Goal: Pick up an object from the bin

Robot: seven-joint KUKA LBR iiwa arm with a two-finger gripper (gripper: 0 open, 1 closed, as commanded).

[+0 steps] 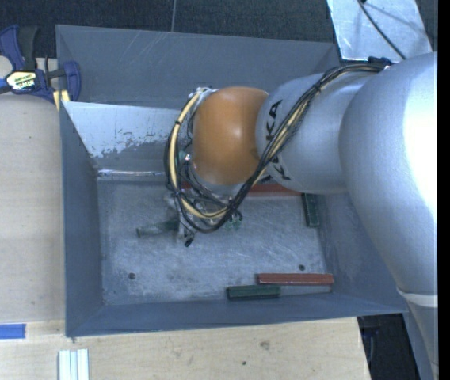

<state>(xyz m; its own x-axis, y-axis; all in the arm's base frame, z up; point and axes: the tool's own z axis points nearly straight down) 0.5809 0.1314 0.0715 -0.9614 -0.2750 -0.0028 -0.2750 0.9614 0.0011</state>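
My gripper [184, 229] pokes out below the arm's orange cover, low over the middle of the bin floor and mostly hidden by the cover and cables. A small thin dark piece [152, 229] lies on the floor just to its left, close to or touching it. A little green bit [234, 222] peeks out at the gripper's right side. Whether anything is held is hidden.
A red-brown bar [296, 279] and a dark green bar [253, 292] lie along the front wall at the right. A short grey-green stick [310, 210] lies by the right wall. A red strip [276, 187] shows under the arm.
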